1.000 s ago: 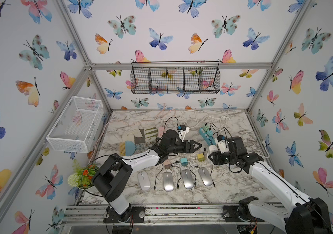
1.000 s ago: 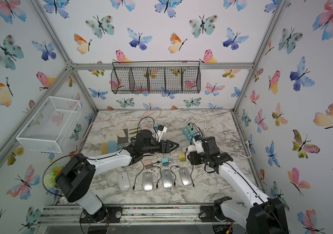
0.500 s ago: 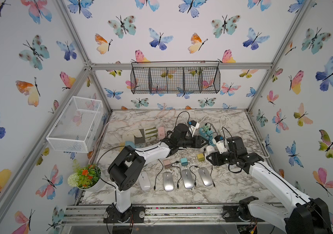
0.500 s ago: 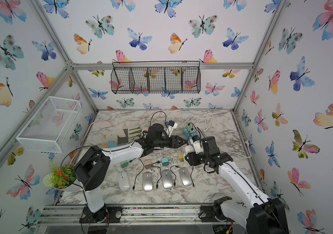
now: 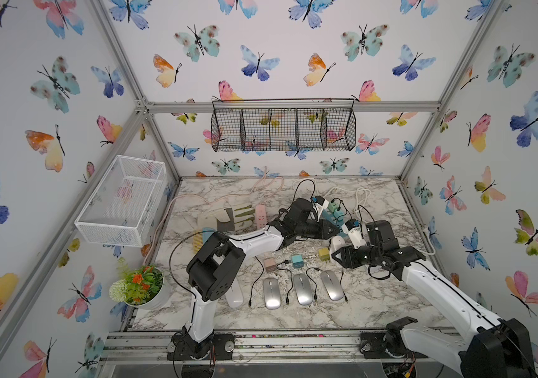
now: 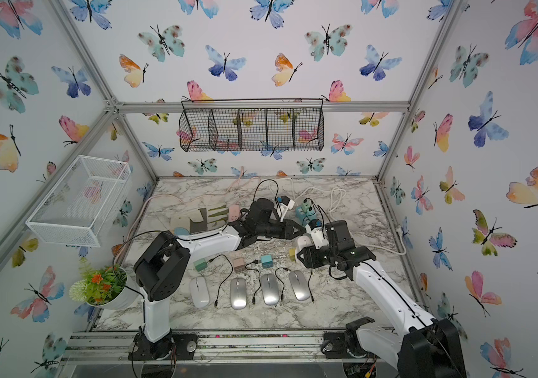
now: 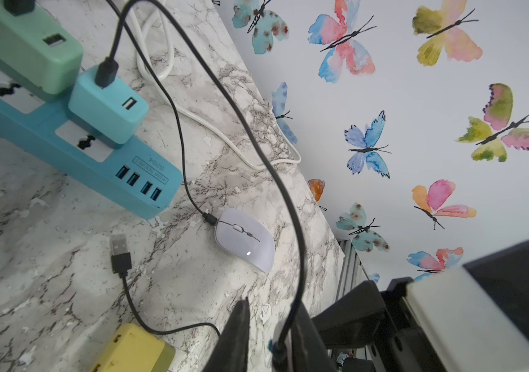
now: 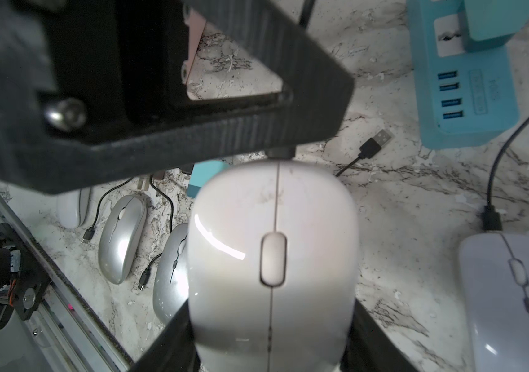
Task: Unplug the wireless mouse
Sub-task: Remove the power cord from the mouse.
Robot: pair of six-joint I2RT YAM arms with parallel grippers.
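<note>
My right gripper (image 8: pixel 272 338) is shut on the white wireless mouse (image 8: pixel 272 257), one finger on each flank, and holds it well above the marble. In both top views the mouse (image 5: pixel 338 243) (image 6: pixel 303 243) sits at that gripper (image 5: pixel 336 252) (image 6: pixel 302 253). A black plug (image 8: pixel 280 151) sits in the mouse's front edge. My left gripper (image 7: pixel 271 335) (image 5: pixel 336 230) reaches in from the left. Its jaws stand narrowly apart around the plug's black cable (image 7: pixel 303 267). The cable lies against one finger, with a gap to the other.
A blue power strip (image 7: pixel 63 138) (image 8: pixel 469 96) carries a green charger (image 7: pixel 28 48) and a teal charger (image 7: pixel 108 109), which feeds the held mouse. A yellow charger (image 7: pixel 131 351) and a loose USB plug (image 7: pixel 119 254) lie close by. Several mice (image 5: pixel 303 289) line the front.
My left arm has swung right, from the middle of the table to the mouse's front, and its jaws have narrowed around the cable. The right arm and mouse have stayed put.
</note>
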